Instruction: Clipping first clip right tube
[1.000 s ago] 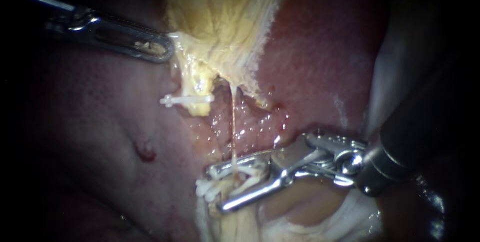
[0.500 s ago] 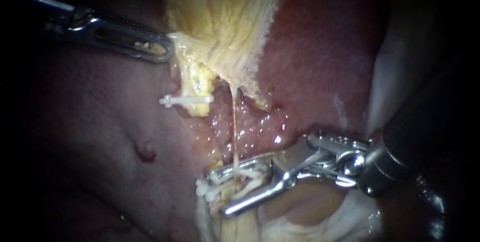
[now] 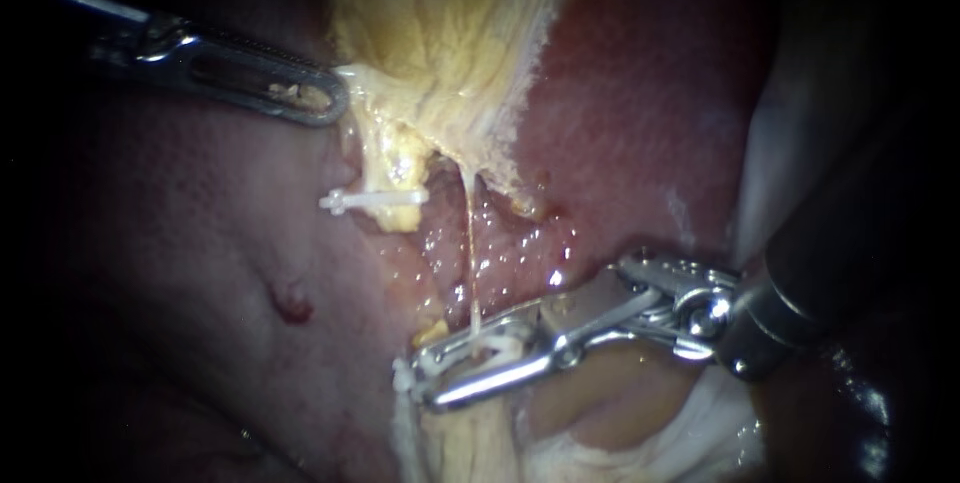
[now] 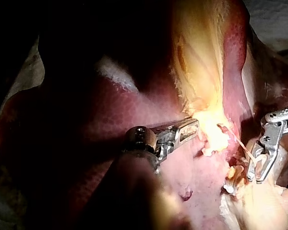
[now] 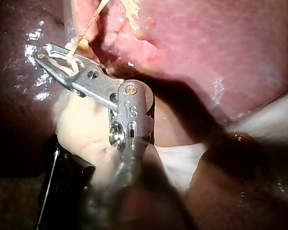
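The left instrument [image 3: 325,101] comes in from the upper left. Its long windowed jaws lie narrow, closed on the lower left edge of the gallbladder [image 3: 450,33], and a scrap of yellow tissue shows through the window. In the left wrist view the jaw tips meet the same bright yellow edge. Below that shaft spreads the dark red liver [image 3: 180,243], with a small red spot on its surface.

Just right of the jaw tips a short, thick yellow stalk, the left tube [image 3: 385,158], hangs from the gallbladder. A seated clip [image 3: 372,200], white and lying crosswise, is on it near its lower end.

Right of that, the right tube [image 3: 468,243] runs as a thin pale strand from the gallbladder's lower point straight down over wet, glistening liver and into the jaws of the right instrument [image 3: 428,373]. That instrument's shaft enters from the right, and its jaws point left and slightly down. They stand narrow, pressed from both sides on a white clip [image 3: 490,348] that sits across the strand at its lower end. The right wrist view shows the strand passing between the jaws well back from their tips, with the white clip inside them. Pale yellowish tissue [image 3: 480,443] lies under the jaws
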